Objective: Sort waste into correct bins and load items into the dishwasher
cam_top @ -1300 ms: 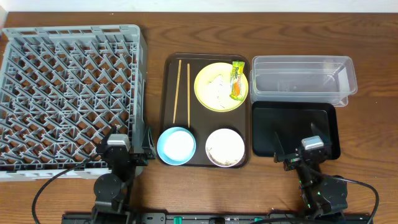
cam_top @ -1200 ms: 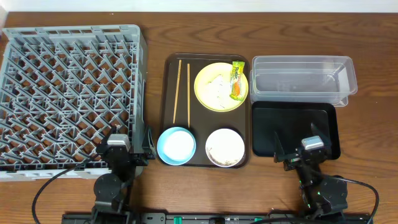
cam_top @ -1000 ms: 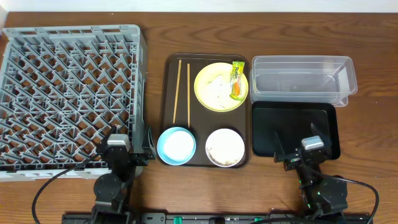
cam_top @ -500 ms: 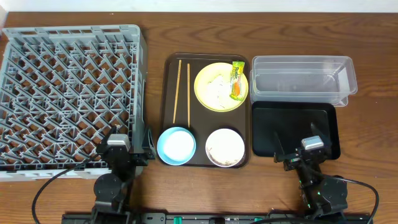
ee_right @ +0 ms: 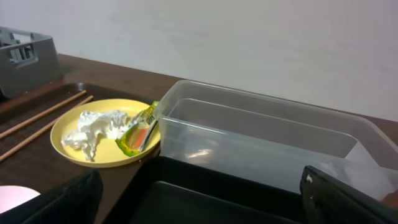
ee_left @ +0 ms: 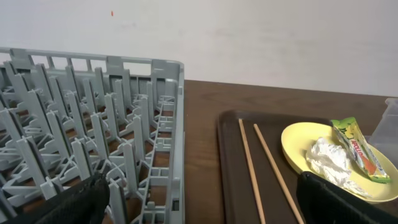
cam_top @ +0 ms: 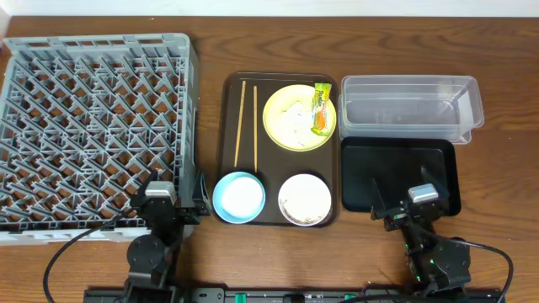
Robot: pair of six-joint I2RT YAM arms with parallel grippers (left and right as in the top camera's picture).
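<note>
The grey dishwasher rack [cam_top: 93, 126] fills the left of the table. On a brown tray lie two chopsticks [cam_top: 248, 122], a yellow plate [cam_top: 278, 105] with a crumpled tissue [cam_top: 293, 119] and a snack wrapper [cam_top: 321, 108], a blue bowl [cam_top: 238, 197] and a white bowl [cam_top: 305, 199] with pale scraps. At the right stand the clear tub [cam_top: 408, 105] and the black tray [cam_top: 400, 177]. My left gripper [cam_top: 179, 183] is open and empty by the rack's near right corner. My right gripper [cam_top: 402, 189] is open and empty over the black tray's near edge.
The dark brown serving tray [cam_top: 227, 126] sits between the rack and the two bins. Bare wooden table [cam_top: 505, 194] lies right of the bins and along the front edge. A pale wall runs behind the table.
</note>
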